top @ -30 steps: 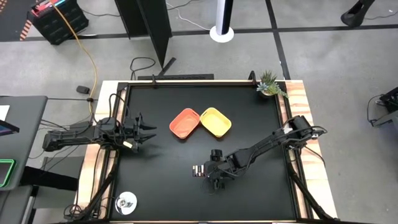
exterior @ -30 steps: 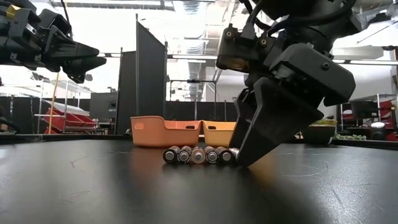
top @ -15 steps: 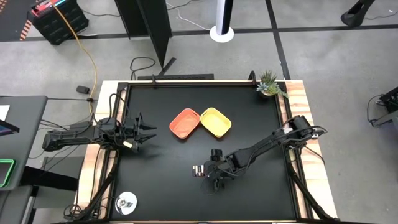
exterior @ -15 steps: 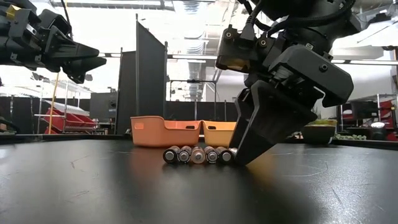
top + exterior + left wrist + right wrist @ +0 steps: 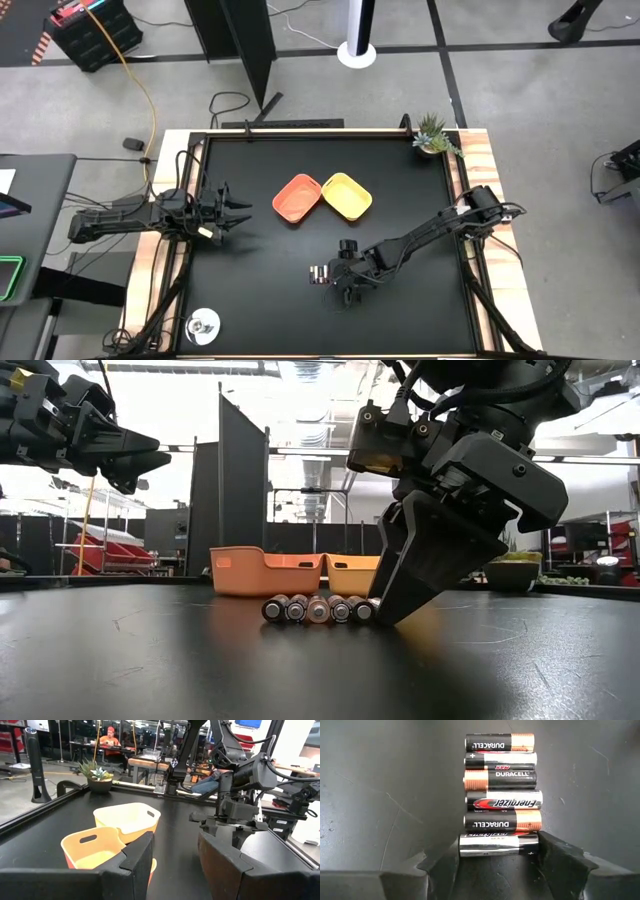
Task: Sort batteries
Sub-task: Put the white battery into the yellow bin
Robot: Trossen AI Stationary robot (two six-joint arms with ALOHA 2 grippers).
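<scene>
Several batteries [image 5: 500, 795] lie side by side in a row on the black table [image 5: 400, 170], seen also in the high view [image 5: 320, 273] and end-on in the low view [image 5: 318, 608]. My right gripper [image 5: 498, 865] is down at the row's right end [image 5: 378, 615] and shut on the silver battery nearest it. My left gripper [image 5: 238, 212] hovers open above the table's left side [image 5: 140, 463], pointing at the trays. The orange tray [image 5: 297, 198] and the yellow tray [image 5: 347, 195] sit side by side beyond the batteries. My right gripper holds the silver end battery [image 5: 497, 845] by its two ends, one finger [image 5: 445, 865] at each end, so the battery lies lengthwise between them. The fingers slant down from the table's right. The battery rests on the table against its neighbour [image 5: 502, 821].
A small potted plant [image 5: 433, 135] stands at the far right corner. A round silvery object [image 5: 204, 324] lies at the near left corner. Bare black table lies to the left of the batteries and on their near side.
</scene>
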